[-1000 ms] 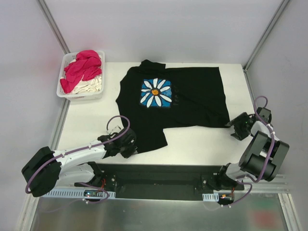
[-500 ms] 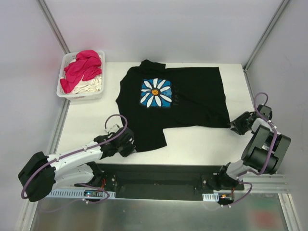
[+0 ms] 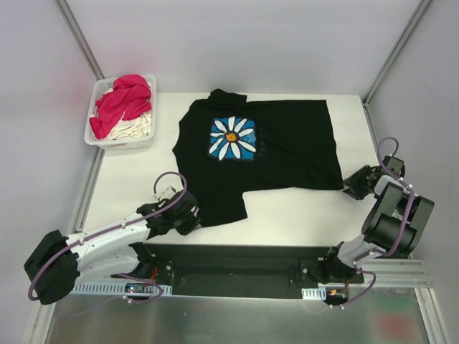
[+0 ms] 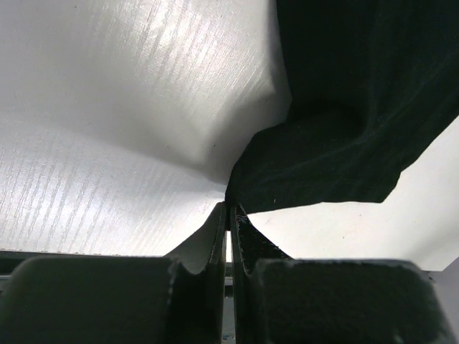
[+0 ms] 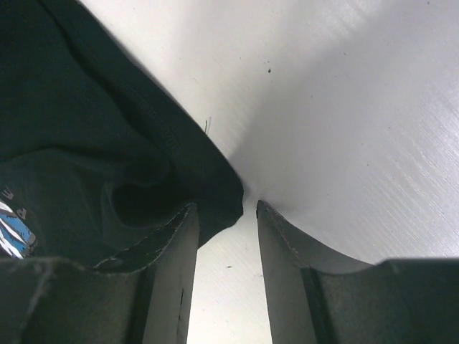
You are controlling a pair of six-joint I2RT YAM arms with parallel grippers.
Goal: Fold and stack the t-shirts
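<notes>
Here the tee [image 3: 287,143] lies flat on the counter [image 3: 129,179], long axis 9-to-3, with the left claw [image 3: 189,216] pinched together on its 7 o'clock corner and the right claw [image 3: 355,186] spread apart astride its 4 o'clock corner.

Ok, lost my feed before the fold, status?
Left fingers shut on black t-shirt, near-left edge. Right fingers open, straddling its near-right corner. Shirt flat, print up. Basket far left, apart.
</notes>
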